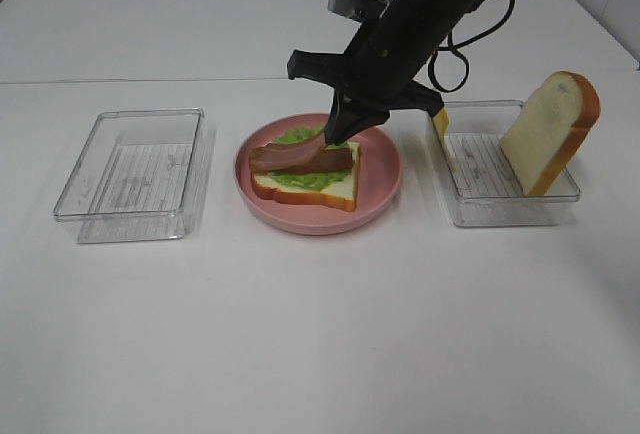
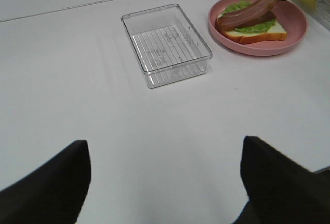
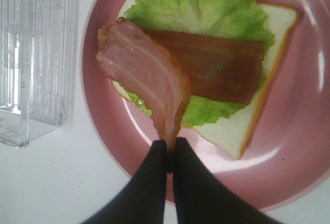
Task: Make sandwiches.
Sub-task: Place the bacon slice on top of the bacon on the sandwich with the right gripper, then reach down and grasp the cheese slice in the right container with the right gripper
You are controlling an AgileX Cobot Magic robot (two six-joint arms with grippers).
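A bread slice (image 1: 322, 190) lies on the round pink plate (image 1: 386, 186), with a green lettuce leaf (image 3: 206, 7) and one flat bacon strip (image 3: 219, 66) on top. My right gripper (image 3: 168, 152) is shut on the end of a second bacon strip (image 3: 139, 72). This strip drapes down across the first one and the lettuce, with its free end lying on them. A second bread slice (image 1: 550, 132) leans upright in the right clear tray (image 1: 500, 209). The yellow cheese (image 1: 441, 122) stands at that tray's back-left corner. My left gripper (image 2: 165, 182) is open and empty over bare table.
An empty clear ribbed tray (image 1: 135, 169) sits left of the plate and also shows in the left wrist view (image 2: 167, 43). The right arm (image 1: 420, 24) reaches down over the plate's back edge. The white table (image 1: 320, 334) stretches toward the front.
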